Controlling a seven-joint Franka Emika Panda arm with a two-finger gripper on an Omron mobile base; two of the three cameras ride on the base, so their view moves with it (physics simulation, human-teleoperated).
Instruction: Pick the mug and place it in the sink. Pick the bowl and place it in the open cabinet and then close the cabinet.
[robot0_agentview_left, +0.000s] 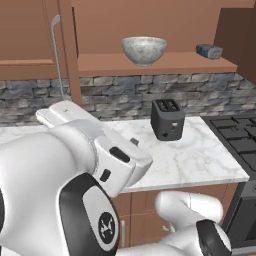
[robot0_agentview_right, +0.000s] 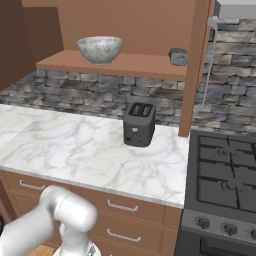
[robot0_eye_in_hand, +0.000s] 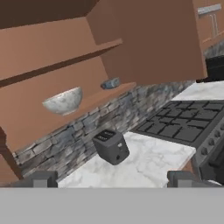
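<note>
Bowl (robot0_agentview_left: 144, 49) on the cabinet (robot0_agentview_left: 165, 20) inner shelf, door not yet closed.
Tool (robot0_eye_in_hand: 113, 179) fully open, holding nothing; its tips sit at 6 o'clock in the hand view, the bowl up at 10 o'clock, well apart. Judged next: closing the door, which stands at 1 o'clock from the tool. Count: one bowl, one small dark block (robot0_agentview_left: 209, 51) on the same shelf, one toaster (robot0_agentview_left: 167, 119) on the worktop (robot0_agentview_left: 200, 160), one stove (robot0_agentview_right: 225, 175).
</note>
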